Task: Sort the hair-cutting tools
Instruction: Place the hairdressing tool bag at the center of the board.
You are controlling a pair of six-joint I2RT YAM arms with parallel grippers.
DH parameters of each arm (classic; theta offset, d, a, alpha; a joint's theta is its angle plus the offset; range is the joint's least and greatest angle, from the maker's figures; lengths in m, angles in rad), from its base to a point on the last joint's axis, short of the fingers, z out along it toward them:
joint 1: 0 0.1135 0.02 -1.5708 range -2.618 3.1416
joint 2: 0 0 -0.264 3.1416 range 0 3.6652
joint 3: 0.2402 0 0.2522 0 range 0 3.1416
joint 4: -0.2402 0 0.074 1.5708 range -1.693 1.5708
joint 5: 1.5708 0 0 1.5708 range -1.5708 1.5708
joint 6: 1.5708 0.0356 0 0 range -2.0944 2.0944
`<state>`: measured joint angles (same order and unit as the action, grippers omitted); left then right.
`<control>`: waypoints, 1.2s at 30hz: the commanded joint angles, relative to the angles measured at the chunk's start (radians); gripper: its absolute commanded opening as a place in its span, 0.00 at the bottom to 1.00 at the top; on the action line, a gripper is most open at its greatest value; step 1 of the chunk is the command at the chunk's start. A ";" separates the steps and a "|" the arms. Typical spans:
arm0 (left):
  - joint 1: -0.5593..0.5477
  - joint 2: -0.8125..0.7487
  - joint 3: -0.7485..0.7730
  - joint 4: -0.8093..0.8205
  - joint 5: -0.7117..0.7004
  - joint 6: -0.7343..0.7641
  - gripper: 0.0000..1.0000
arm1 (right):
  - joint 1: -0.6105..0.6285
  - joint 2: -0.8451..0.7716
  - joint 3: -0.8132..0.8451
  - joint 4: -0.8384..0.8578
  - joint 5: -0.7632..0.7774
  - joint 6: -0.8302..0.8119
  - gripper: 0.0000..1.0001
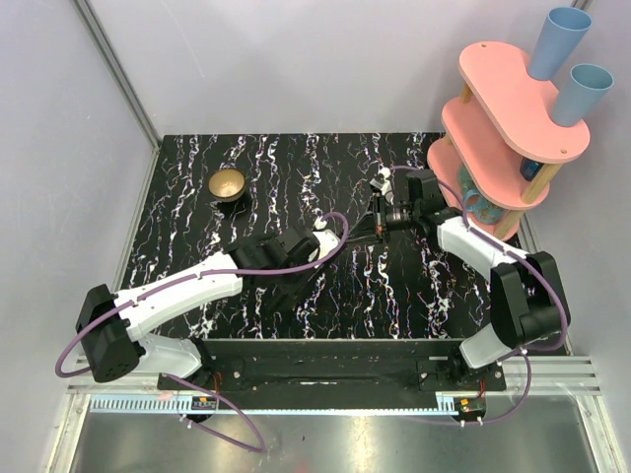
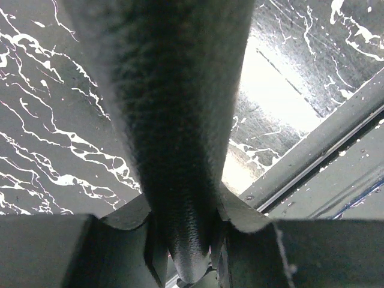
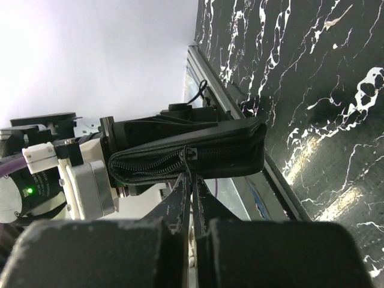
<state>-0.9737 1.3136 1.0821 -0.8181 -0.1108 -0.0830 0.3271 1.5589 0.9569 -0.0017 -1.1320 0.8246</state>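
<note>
Between both arms, black case (image 3: 192, 156) held off marble table (image 1: 296, 177), zipper pull (image 3: 189, 155) pinched.

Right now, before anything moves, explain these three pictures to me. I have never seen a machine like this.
The machine is two robot arms bolted to the near edge of a black marbled table. The overhead picture shows both: the left arm and the right arm. The other two pictures come from small cameras on the wrists, each looking along its own pincer.

On the table sits a small brass bowl. Beside the table stands a pink shelf with blue cups.

The left pincer grips a black zipped case, which fills its close-up. The right pincer appears to pinch the case's zip pull. No scissors are visible.
</note>
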 commanded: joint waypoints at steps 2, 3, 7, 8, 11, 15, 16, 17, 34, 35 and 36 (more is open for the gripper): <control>-0.006 -0.010 0.022 0.045 0.003 0.020 0.00 | 0.003 -0.066 0.097 -0.179 0.028 -0.186 0.00; -0.006 -0.008 0.022 0.045 0.005 0.020 0.00 | 0.004 -0.071 0.101 -0.184 0.018 -0.192 0.00; -0.006 0.009 0.024 0.043 -0.007 0.019 0.00 | 0.001 -0.097 0.109 -0.188 -0.005 -0.220 0.00; -0.006 0.010 0.022 0.043 -0.006 0.017 0.00 | 0.003 -0.102 0.109 -0.188 -0.012 -0.232 0.00; -0.008 0.024 0.025 0.042 0.003 0.015 0.00 | 0.004 -0.112 0.115 -0.188 -0.044 -0.242 0.00; -0.016 0.053 0.039 0.036 0.005 0.012 0.00 | 0.012 -0.125 0.138 -0.187 -0.101 -0.255 0.00; -0.016 0.056 0.042 0.036 0.010 0.012 0.00 | 0.015 -0.125 0.144 -0.187 -0.103 -0.255 0.00; -0.017 0.059 0.048 0.036 0.010 0.012 0.00 | 0.018 -0.125 0.148 -0.181 -0.113 -0.257 0.00; 0.036 0.136 0.163 0.057 0.028 -0.083 0.00 | -0.026 -0.100 0.195 -0.481 0.567 -0.298 0.79; 0.052 0.144 0.173 0.071 0.043 -0.090 0.00 | -0.028 -0.073 0.219 -0.550 0.615 -0.315 0.79; 0.090 0.168 0.185 0.085 0.068 -0.107 0.00 | -0.028 -0.060 0.241 -0.581 0.700 -0.327 0.80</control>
<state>-0.9619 1.4555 1.1721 -0.8318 -0.0944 -0.1303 0.3126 1.4776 1.0832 -0.4145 -0.7681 0.5632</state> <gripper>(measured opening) 0.299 0.788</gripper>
